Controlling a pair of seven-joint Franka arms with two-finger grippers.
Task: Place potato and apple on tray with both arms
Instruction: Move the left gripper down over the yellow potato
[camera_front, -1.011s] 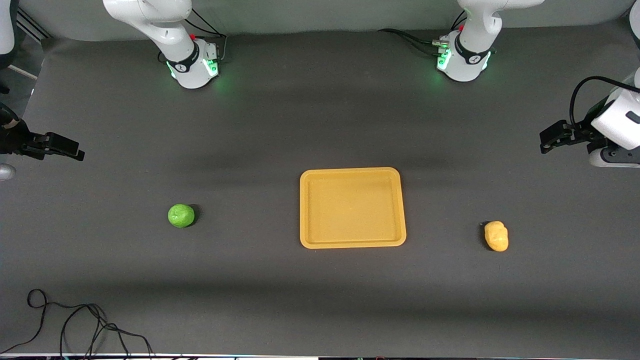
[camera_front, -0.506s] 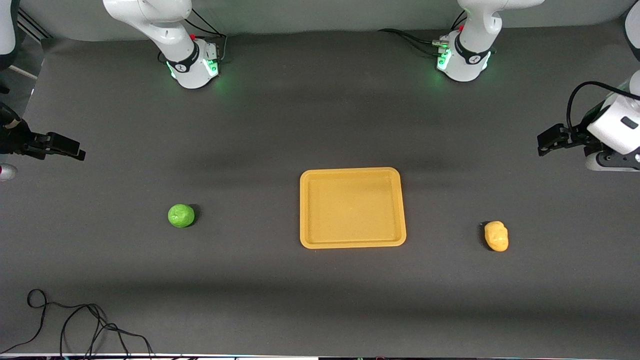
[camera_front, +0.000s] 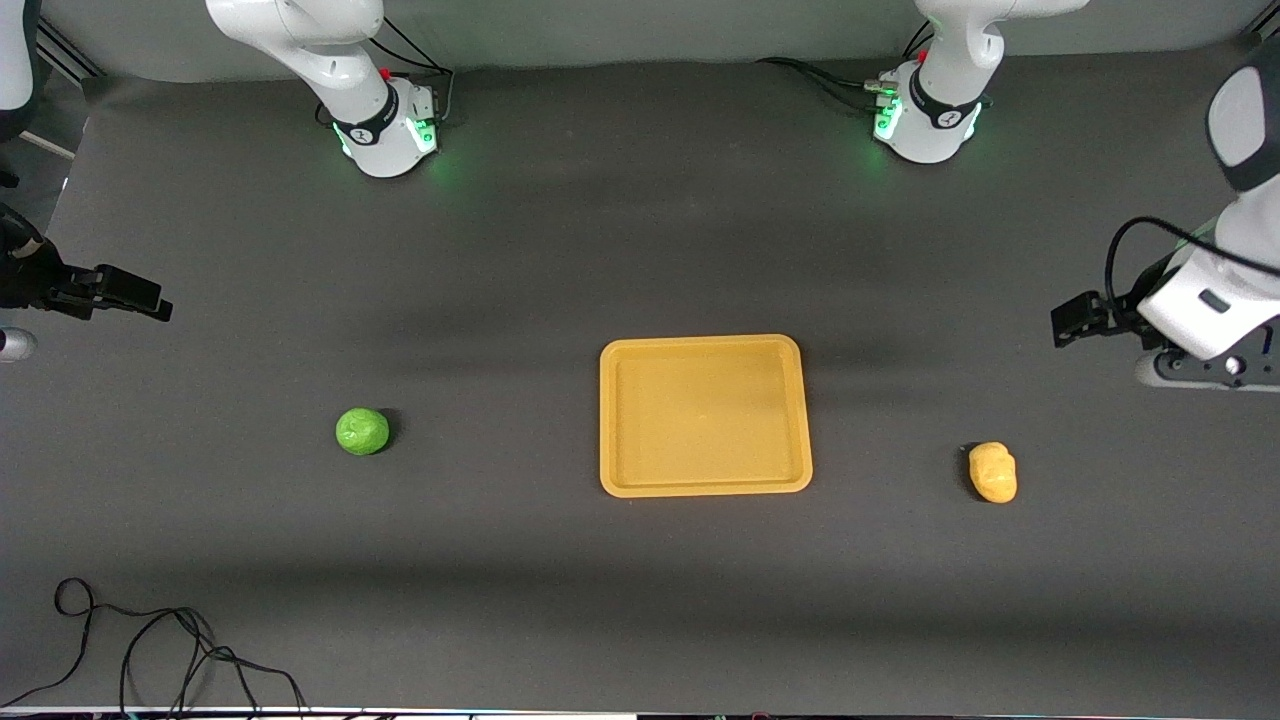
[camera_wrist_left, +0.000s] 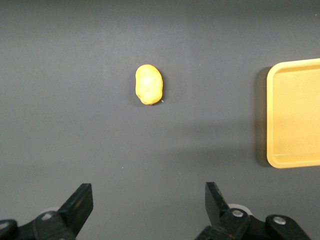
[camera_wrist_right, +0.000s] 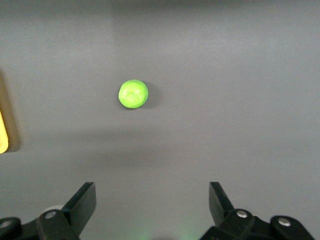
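Note:
The yellow-orange tray (camera_front: 705, 345) lies flat mid-table and holds nothing; its edge shows in the left wrist view (camera_wrist_left: 295, 112). The potato (camera_front: 992, 472) lies on the mat toward the left arm's end, also in the left wrist view (camera_wrist_left: 149, 84). The green apple (camera_front: 362, 431) lies toward the right arm's end, also in the right wrist view (camera_wrist_right: 133, 94). My left gripper (camera_front: 1075, 322) is open and empty, up in the air at the left arm's end of the table (camera_wrist_left: 148, 202). My right gripper (camera_front: 130, 295) is open and empty, high over the right arm's end (camera_wrist_right: 152, 200).
A loose black cable (camera_front: 150, 650) lies on the mat near the front camera at the right arm's end. The two arm bases (camera_front: 385, 125) (camera_front: 925, 115) stand along the top edge. The dark mat surrounds the tray.
My left gripper has moved toward the tray and a little lower in the front view, closer to the potato. The right gripper has barely moved. Potato, apple and tray have not moved.

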